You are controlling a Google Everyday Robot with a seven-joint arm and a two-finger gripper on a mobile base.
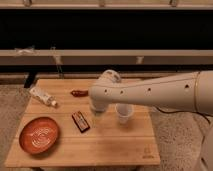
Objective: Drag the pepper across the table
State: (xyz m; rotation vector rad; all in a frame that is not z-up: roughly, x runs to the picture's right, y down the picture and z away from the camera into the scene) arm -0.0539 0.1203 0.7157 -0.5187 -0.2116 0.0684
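1. Bowl (pixel 39 135): at the table's (pixel 110 146) 8 o'clock corner, apparently clear of the drag path.
2. Pepper (pixel 79 93): flat near the far edge, at 10 o'clock from the gripper (pixel 97 107), near but apart.
3. Gripper: pointed down over mid-table, seemingly placed to reach it; open or closed, cannot tell.
4. Cup (pixel 123 113): at its 3 o'clock.

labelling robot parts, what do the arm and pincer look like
The arm is a thick, smooth white tube with a row of small dark dots along its side and a rounded joint. The pincer, also white, hangs below that joint over the table.
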